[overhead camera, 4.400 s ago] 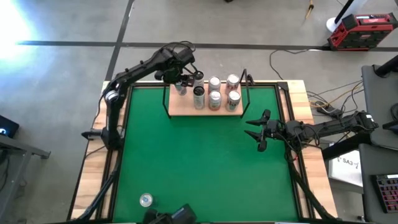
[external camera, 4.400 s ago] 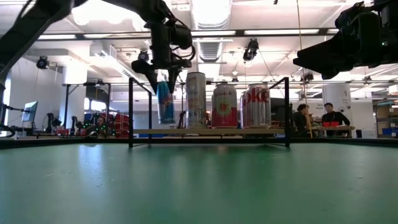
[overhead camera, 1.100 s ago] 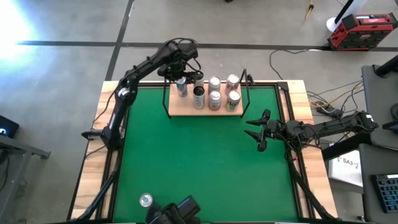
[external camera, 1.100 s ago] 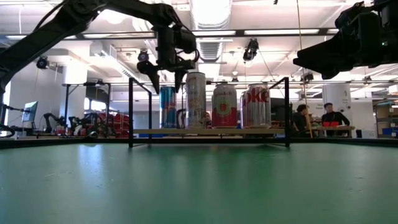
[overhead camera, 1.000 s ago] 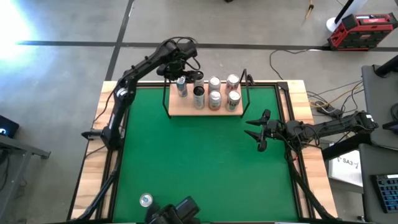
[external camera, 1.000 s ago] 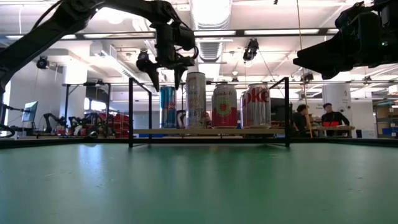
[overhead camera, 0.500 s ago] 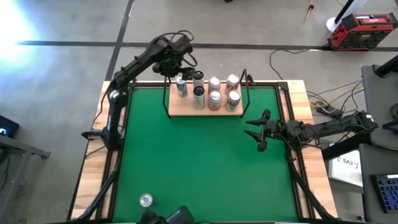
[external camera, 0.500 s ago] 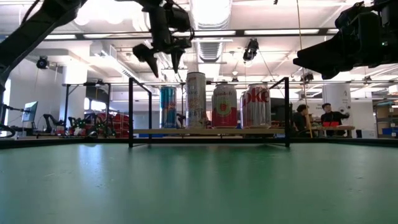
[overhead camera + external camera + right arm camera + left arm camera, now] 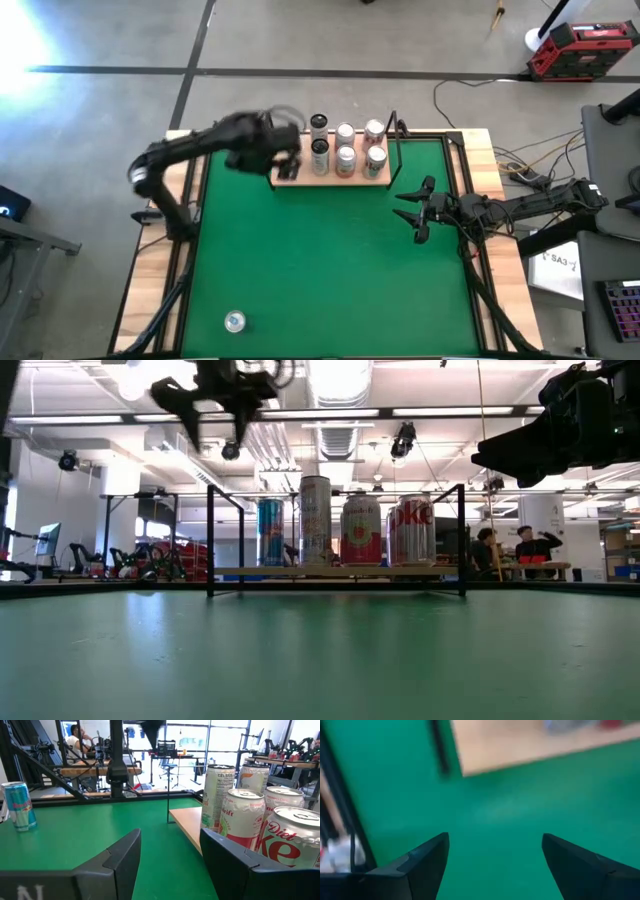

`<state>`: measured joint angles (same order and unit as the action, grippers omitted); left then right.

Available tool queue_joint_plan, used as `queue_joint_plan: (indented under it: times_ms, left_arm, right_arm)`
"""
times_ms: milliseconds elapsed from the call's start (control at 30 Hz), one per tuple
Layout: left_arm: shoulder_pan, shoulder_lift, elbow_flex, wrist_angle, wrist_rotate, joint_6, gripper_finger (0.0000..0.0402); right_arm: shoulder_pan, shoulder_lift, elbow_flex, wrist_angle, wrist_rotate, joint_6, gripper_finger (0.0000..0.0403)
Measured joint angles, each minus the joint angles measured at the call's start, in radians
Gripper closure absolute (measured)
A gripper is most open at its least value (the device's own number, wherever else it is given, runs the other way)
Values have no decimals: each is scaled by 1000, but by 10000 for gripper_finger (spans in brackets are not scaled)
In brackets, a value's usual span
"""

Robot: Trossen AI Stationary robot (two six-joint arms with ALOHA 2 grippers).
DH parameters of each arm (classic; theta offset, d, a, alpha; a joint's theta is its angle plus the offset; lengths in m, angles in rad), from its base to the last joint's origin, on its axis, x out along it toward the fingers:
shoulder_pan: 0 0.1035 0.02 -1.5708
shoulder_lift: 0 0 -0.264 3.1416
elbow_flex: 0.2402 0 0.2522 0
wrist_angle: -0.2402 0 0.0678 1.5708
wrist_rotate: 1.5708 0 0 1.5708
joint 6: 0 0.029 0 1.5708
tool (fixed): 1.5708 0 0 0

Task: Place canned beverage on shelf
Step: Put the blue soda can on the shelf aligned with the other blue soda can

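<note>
The shelf (image 9: 330, 179) is a light-wood board in black rods at the table's far side. It holds several upright cans, standing on their bases. Among them in the low view are a blue can (image 9: 270, 532) at the left end, a tall white can (image 9: 315, 520) and a red-lettered one (image 9: 410, 530). My left gripper (image 9: 215, 390) is open and empty. It is high above the shelf's left end (image 9: 283, 155), where the arm hides the blue can from above. Its wrist view (image 9: 495, 860) shows green mat and the board's corner (image 9: 520, 745). My right gripper (image 9: 415, 212) is open and empty, right of centre.
Another blue can (image 9: 235, 321) stands alone near the table's front left; it also shows in the right wrist view (image 9: 19, 805). The green mat (image 9: 320, 260) between it and the shelf is bare. People sit at desks in the room beyond (image 9: 530, 550).
My left gripper, open above the blue can on the shelf, has risen and swung away toward the table's front and a little to the left. It has stayed open. The blue can stays upright on the shelf's left end.
</note>
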<state>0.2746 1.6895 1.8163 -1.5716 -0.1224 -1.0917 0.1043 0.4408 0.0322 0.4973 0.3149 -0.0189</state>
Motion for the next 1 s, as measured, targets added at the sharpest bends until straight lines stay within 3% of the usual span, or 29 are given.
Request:
queue_joint_plan:
  times_ms: [233, 500, 667, 1000]
  left_arm:
    - [-325, -223, -299, 0, 1, -444, 99]
    - [-767, -307, -441, 45, 0, -1045, 100]
    - [-923, -232, -443, 101, 10, -1277, 100]
    - [-1041, 18, -227, 95, 88, -1369, 104]
  right_arm:
    - [0, 0, 0, -1, 0, 0, 209]
    - [0, 0, 0, 0, 0, 0, 209]
    - [0, 0, 0, 0, 0, 0, 209]
    - [0, 0, 0, 0, 0, 0, 209]
